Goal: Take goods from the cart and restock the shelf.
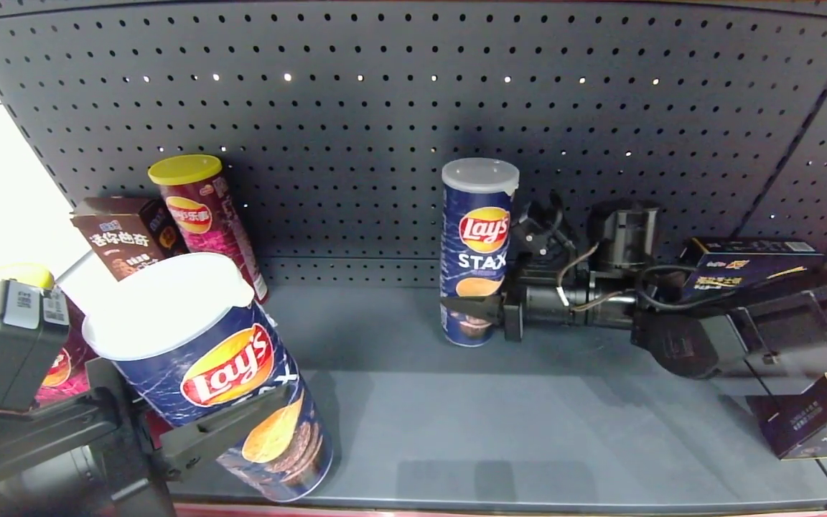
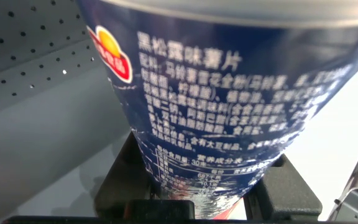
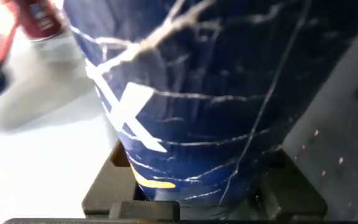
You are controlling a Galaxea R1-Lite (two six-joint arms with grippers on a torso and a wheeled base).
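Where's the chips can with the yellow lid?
In the head view, the yellow-lidded can stands at the back left of the shelf, by the pegboard wall, right beside the brown box.

Blue chip cans with pale lids: two, the near blue can (image 1: 241, 388) and the far blue can (image 1: 477, 244).

Magenta chip cans with yellow lids: two, the back magenta can (image 1: 205, 215) in plain sight and the edge magenta can (image 1: 62, 370), which is mostly hidden, so its kind is less sure.

Brown box (image 1: 123, 240): one.

Dark blue boxes: two, the upper dark box (image 1: 751, 267) and the lower dark box (image 1: 815, 420).

Hands: two, the left hand (image 1: 194, 420) and the right hand (image 1: 474, 307), each closed around one blue can.

Shelf (image 1: 528, 431): one, backed by one perforated panel (image 1: 385, 108).
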